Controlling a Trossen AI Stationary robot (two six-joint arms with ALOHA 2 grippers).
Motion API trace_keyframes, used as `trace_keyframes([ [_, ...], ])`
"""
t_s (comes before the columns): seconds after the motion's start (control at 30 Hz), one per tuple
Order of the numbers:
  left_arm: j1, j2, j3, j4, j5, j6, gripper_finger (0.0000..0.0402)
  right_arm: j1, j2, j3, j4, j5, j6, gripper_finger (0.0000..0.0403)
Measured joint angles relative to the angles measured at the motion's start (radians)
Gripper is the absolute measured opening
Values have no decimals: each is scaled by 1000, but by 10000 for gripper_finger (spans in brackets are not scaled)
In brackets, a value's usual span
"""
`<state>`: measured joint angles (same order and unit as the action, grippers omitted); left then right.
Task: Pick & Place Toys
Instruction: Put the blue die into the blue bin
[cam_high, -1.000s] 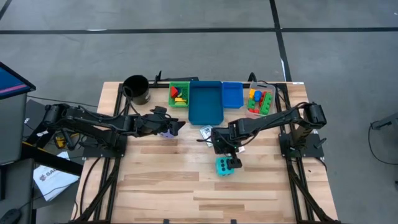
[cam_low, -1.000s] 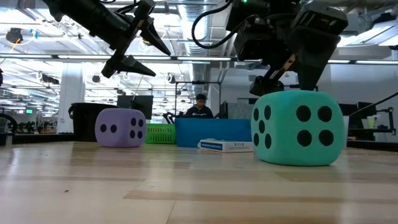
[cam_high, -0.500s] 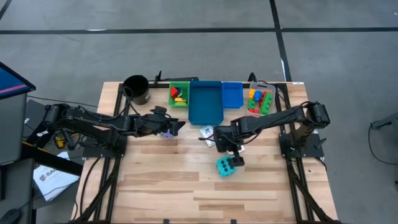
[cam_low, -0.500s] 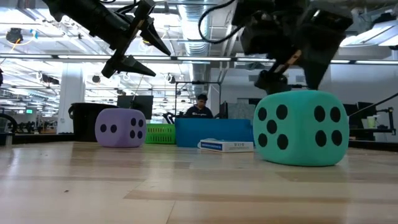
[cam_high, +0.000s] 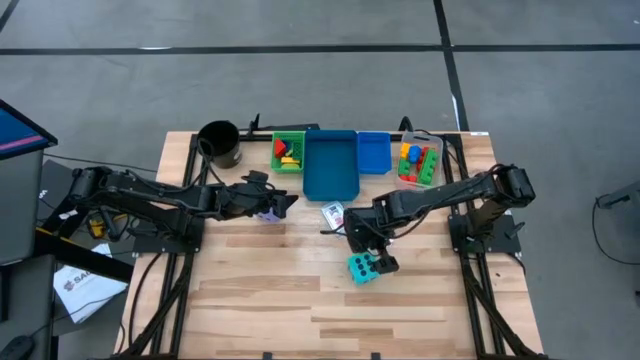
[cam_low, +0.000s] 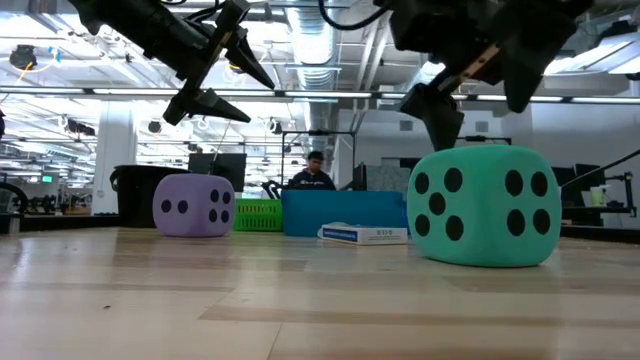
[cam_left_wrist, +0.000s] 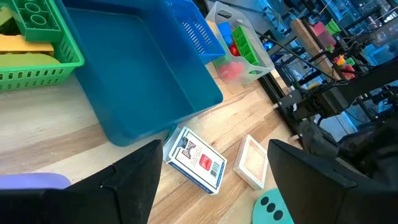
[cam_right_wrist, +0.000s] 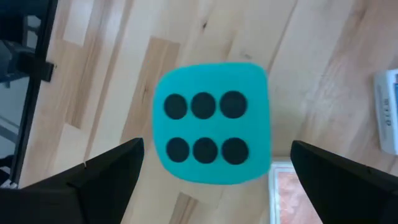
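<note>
right wrist view: spread right gripper (cam_right_wrist: 208, 171) above rounded, soft-looking cyan die (cam_right_wrist: 212, 123), six black dots, on pale wood planks.

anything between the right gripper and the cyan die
Nothing. The right gripper hangs open straight above the cyan die, with only air between; the low view shows that gap.

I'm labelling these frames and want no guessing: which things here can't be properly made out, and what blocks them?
- Purple die: high view, mostly hidden under the left gripper; left wrist view, cut off by the frame edge.
- Bricks in the green bin: low view, hidden behind the bin wall.
- Second card box: right wrist view, cut off behind the cyan die.
- Black cup: contents too dark to see.
</note>
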<state>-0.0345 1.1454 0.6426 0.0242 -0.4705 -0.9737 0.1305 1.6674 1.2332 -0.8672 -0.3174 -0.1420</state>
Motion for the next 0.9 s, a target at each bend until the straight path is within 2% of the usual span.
trace_keyframes([
  [0.27, 0, 0, 0, 0, 0, 0, 285, 45, 1, 0, 4, 86, -14, 400],
  [0.9, 0, 0, 0, 0, 0, 8, 285, 99, 7, 0, 27, 136, -8, 400],
])
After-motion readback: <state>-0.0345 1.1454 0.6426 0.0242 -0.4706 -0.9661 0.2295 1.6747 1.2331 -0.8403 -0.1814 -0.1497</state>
